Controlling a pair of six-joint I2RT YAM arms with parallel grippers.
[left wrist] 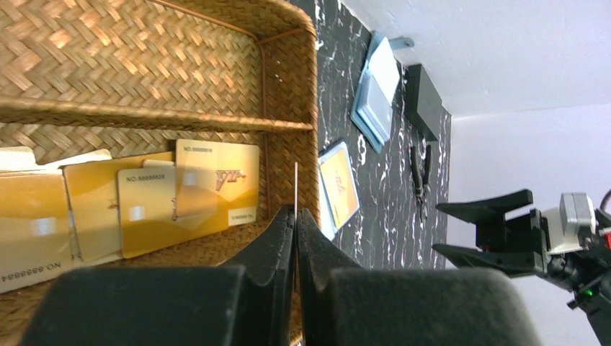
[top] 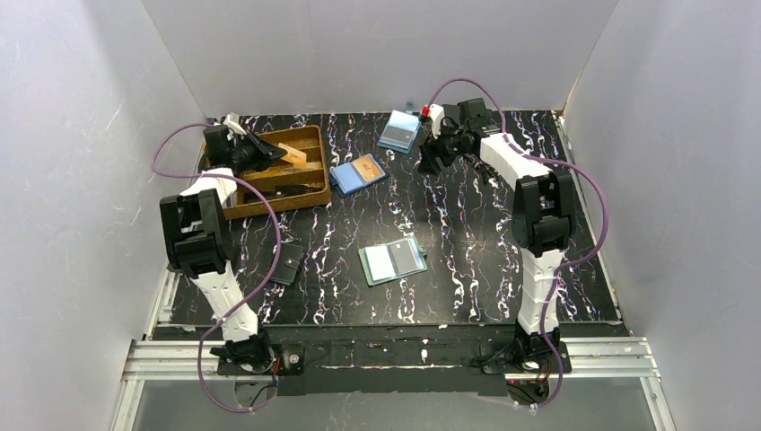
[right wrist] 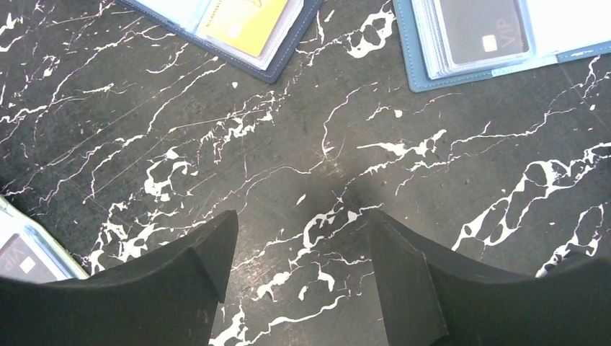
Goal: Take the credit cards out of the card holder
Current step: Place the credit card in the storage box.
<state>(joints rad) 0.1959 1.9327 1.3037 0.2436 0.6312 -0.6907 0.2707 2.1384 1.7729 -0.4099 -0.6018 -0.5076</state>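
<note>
The card holder (top: 393, 261) is a teal-green sleeve lying open at the table's middle, with a grey and a dark card in it. Its corner shows at the lower left of the right wrist view (right wrist: 29, 256). My left gripper (top: 269, 149) hangs over the woven basket (top: 310, 199), shut on a thin credit card (left wrist: 295, 184) seen edge-on between its tips (left wrist: 296, 213). Several gold cards (left wrist: 180, 194) lie in the basket. My right gripper (top: 431, 159) is at the back, open above bare table (right wrist: 299, 223), holding nothing.
A bright blue holder with an orange card (top: 359, 173) lies right of the basket. A pale-blue holder (top: 399, 131) sits at the back wall. A dark flat rectangle (top: 287, 263) lies near the left arm. Black pliers (left wrist: 420, 173) rest by the right arm. White walls enclose the table.
</note>
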